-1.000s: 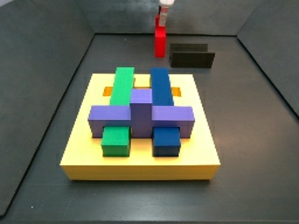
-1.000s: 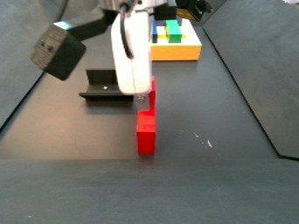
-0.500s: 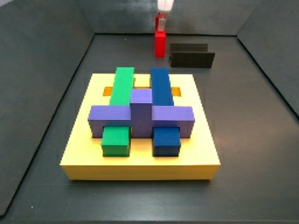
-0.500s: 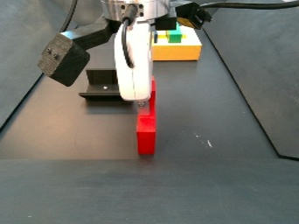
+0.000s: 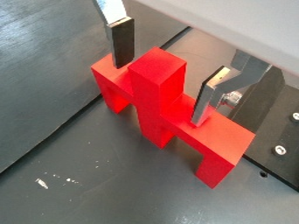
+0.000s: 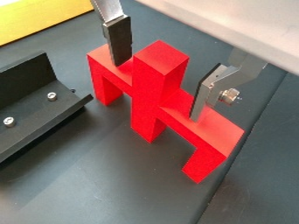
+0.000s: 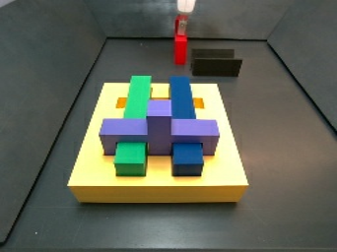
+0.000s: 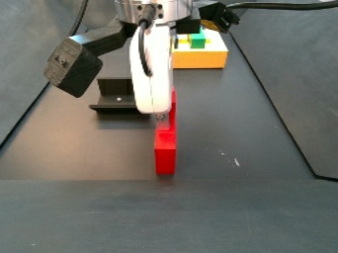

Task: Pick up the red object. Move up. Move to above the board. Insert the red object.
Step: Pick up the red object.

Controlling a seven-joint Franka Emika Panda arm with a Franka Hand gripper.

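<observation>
The board (image 7: 158, 175) is lying well away from the jaws, across the dark floor, and is bearing one green bar, one blue bar and one purple cross. One fixture (image 6: 35, 105) is standing just beside the jaws. One red object (image 5: 163, 105) is standing on the floor directly between the jaws, its central stem rising in the gap. The one gripper (image 5: 163, 74) is straddling that stem: in both wrist views the two fingers (image 6: 115, 39) are standing open, one on each side of the stem, with a gap showing at each pad. By my judgement the pick-up is the step being done; next the jaws need closing squarely on the stem before lifting straight up.
</observation>
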